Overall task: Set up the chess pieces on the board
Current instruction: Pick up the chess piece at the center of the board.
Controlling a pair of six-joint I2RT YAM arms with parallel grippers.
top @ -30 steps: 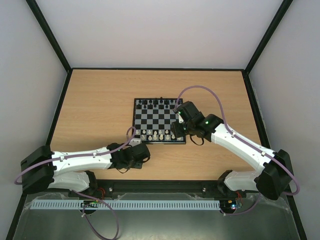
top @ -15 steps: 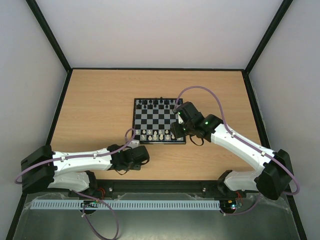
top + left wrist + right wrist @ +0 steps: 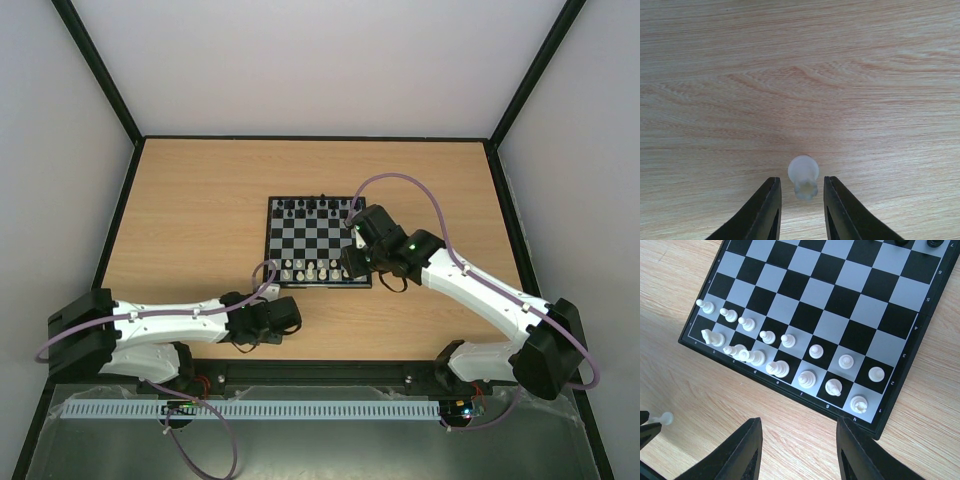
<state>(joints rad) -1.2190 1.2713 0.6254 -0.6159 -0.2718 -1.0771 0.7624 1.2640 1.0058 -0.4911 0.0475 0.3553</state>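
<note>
A white rook (image 3: 803, 170) stands on the table (image 3: 800, 75) between the narrow jaws of the left gripper (image 3: 801, 180), a tiny gap each side, while the right gripper (image 3: 799, 421) hangs half open, holding nothing, by the near edge of the board (image 3: 840, 315).

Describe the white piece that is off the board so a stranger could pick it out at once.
On the wooden table, look just off the board at its near-left corner, where the left gripper reaches. A small white rook is there on bare wood between the two dark fingers. Unlike the other white pieces, it is alone and on no square.
</note>
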